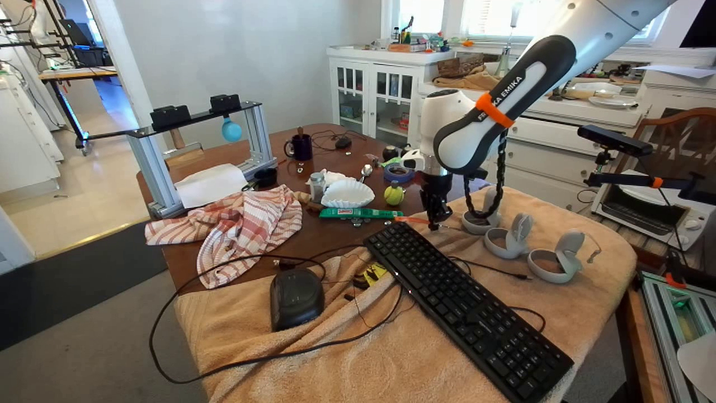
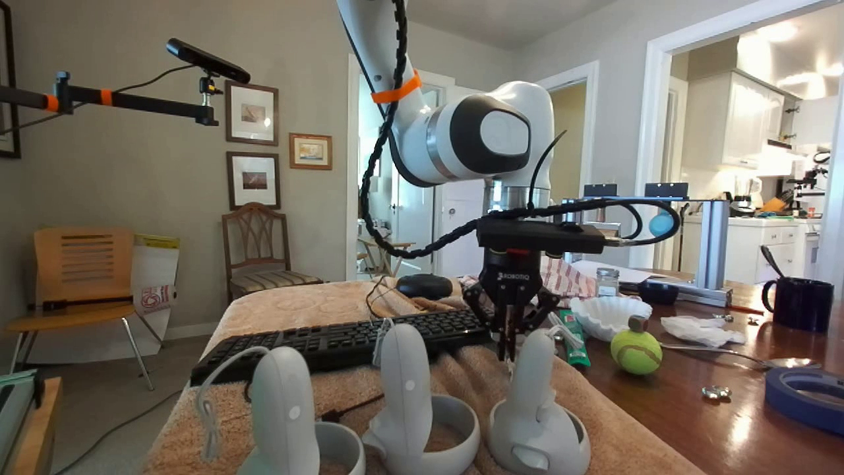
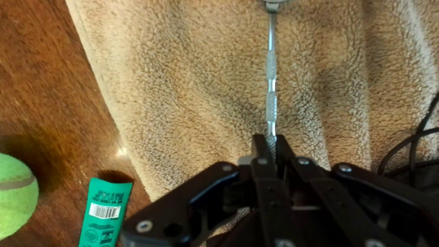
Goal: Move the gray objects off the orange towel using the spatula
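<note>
Yellow-green felt tennis ball [image 3: 17, 195]: in the wrist view, well left of the fingers [image 3: 259, 147], on the brown polished wooden table [image 3: 44, 75].

Flat green printed packet [image 3: 104, 212]: nearer the fingers, same side, also on wood.

Pale orange-tan plush cloth towel [image 3: 188, 68]: spread beneath the fingers; its edge slants past on their left, just beside the packet; open cloth lies ahead of them, soft folds to their right.

Slim silver metal spatula with knurled bands [image 3: 271, 67]: clasped by the black two-finger gripper [image 3: 271, 142]; fingers drawn together, only the thin rod between them.

Thin black cables [image 3: 416, 136]: right of the fingers, on the towel.

Long black plastic keyboard [image 1: 467, 305]: in an exterior view, one end just beside the fingers, the rest running to lower right, bounding the room there.

Three pale, matte, ring-and-handle gray objects [image 1: 503, 253]: same view, right of the fingers, all on the towel, close in a row; leftmost near the fingers, rightmost well apart; past that one, open towel to its right-hand edge.

Axes, same order. Spatula: long axis straight ahead of the fingers, up the wrist view, pointing at the leftmost gray object; contact cannot be told. Gray objects: rings low on the cloth, handles roughly upright.
</note>
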{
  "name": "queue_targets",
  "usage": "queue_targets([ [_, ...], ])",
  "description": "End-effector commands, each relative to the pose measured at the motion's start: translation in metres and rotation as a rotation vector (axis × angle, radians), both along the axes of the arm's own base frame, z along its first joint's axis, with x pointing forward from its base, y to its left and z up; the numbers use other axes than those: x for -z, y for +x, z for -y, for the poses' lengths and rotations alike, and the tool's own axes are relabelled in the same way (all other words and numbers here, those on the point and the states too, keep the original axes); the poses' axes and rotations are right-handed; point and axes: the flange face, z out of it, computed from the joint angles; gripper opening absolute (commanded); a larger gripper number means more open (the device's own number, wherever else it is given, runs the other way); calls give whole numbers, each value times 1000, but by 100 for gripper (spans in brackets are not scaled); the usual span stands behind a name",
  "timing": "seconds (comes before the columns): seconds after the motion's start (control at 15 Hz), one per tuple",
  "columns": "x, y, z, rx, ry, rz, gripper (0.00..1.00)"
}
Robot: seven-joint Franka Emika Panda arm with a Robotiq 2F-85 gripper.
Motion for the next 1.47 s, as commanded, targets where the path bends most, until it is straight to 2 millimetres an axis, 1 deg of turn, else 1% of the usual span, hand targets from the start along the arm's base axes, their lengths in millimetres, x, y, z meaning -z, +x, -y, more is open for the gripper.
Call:
queue_targets([
  [0.0,1,1,1,-27,-48,-43,2],
  [0.47,3,-1,3,-75,-130,-58,2],
  [1.4,6,-3,0,-168,-219,-78,2],
])
